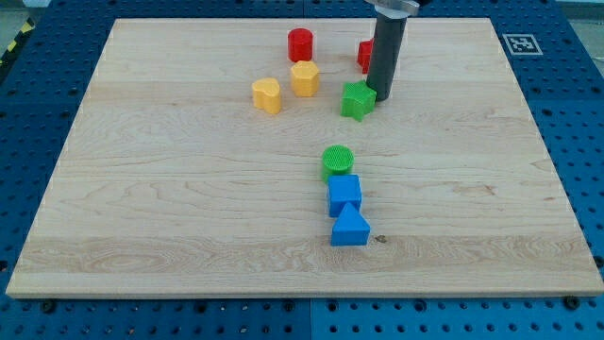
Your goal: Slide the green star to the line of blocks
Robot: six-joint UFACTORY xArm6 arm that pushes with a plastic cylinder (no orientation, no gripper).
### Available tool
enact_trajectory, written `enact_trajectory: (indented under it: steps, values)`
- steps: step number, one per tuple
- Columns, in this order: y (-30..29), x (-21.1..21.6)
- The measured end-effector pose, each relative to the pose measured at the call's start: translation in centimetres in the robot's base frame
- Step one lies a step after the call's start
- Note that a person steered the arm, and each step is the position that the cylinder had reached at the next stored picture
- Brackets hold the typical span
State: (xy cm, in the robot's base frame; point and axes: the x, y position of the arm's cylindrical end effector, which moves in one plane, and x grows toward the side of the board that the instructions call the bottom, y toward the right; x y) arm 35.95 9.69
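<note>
The green star (358, 99) lies in the upper middle of the wooden board (170, 189). My tip (381, 95) stands right beside it, at its right edge, touching or nearly touching. Below, a line of blocks runs down the board: a green cylinder (338, 161), a blue cube (344, 195) and a blue triangle (350, 228). The star sits above this line, a little to the right of it.
A red cylinder (300, 43) stands near the view's top. A red block (364, 55) is partly hidden behind the rod. Two yellow blocks (305, 77) (267, 95) lie left of the star. The board's edges border a blue perforated table.
</note>
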Motion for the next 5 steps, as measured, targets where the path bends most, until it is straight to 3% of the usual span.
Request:
enact_trajectory:
  steps: [3, 4, 5]
  values:
    - [0.0, 1.7]
    - [0.6, -0.8]
    - [-3.5, -1.2]
